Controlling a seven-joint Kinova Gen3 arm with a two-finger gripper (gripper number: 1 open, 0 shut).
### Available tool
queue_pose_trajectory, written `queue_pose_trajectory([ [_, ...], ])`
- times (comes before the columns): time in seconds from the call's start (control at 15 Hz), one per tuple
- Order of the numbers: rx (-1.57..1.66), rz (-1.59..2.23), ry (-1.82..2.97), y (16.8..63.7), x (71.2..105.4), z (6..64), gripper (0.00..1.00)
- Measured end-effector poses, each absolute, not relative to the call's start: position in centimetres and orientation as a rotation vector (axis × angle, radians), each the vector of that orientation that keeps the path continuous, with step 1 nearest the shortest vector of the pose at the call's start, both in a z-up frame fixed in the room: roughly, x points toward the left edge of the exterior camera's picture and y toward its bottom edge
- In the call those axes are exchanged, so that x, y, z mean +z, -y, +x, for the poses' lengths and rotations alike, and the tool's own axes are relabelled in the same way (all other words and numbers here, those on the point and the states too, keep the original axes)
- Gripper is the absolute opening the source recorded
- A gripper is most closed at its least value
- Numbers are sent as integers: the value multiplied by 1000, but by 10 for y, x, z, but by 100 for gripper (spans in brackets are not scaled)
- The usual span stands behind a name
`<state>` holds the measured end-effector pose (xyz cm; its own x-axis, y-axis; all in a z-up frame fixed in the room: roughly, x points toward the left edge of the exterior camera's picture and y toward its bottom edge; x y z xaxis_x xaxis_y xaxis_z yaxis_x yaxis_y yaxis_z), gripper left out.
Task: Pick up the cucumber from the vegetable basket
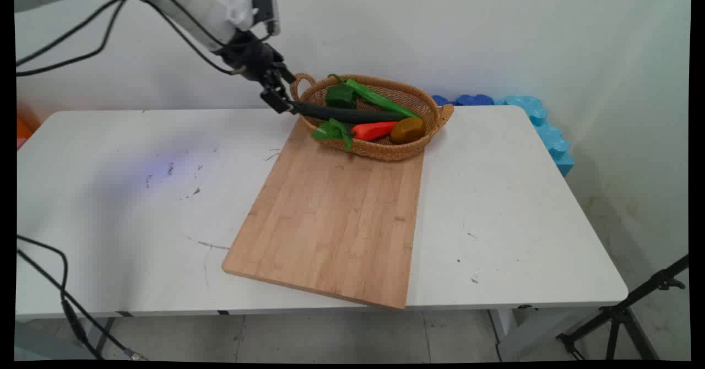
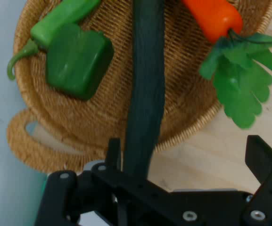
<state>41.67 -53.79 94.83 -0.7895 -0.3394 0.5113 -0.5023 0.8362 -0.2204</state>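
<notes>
the gripper (image 1: 280,100) sits at the left rim of the wicker basket (image 1: 385,150), right at the near end of a long dark green cucumber (image 1: 347,115). in the hand view the cucumber (image 2: 145,94) runs down from the basket (image 2: 183,117) over its rim toward the black linkage, with one finger (image 2: 113,153) touching its left side and the other finger (image 2: 263,157) well apart from it on the right; so the jaws stand spread, not clenched on the cucumber.

the main view shows the wooden cutting board (image 1: 336,215) on the white table (image 1: 523,220), the basket resting on the board's far end, a brown potato (image 1: 407,130) in the basket's right part, and blue foam (image 1: 542,124) behind the table. the hand view shows the weave of the basket closely, the bell pepper (image 2: 79,59) and light green chili (image 2: 55,23) left of the cucumber, and the carrot (image 2: 213,16) with its leaves (image 2: 244,77) hanging over the rim to the right.

no writing can be read in either view.
</notes>
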Motion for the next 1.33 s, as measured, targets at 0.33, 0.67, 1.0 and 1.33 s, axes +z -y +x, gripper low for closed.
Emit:
queue_pose_trajectory([
  [0.33, 506, 567, 2590, 567, 929, 384, 100],
  [0.67, 518, 517, 2627, 592, 910, 359, 100],
  [1.0, 517, 482, 2658, 606, 893, 342, 100],
  [1.33, 521, 464, 2680, 616, 882, 331, 100],
])
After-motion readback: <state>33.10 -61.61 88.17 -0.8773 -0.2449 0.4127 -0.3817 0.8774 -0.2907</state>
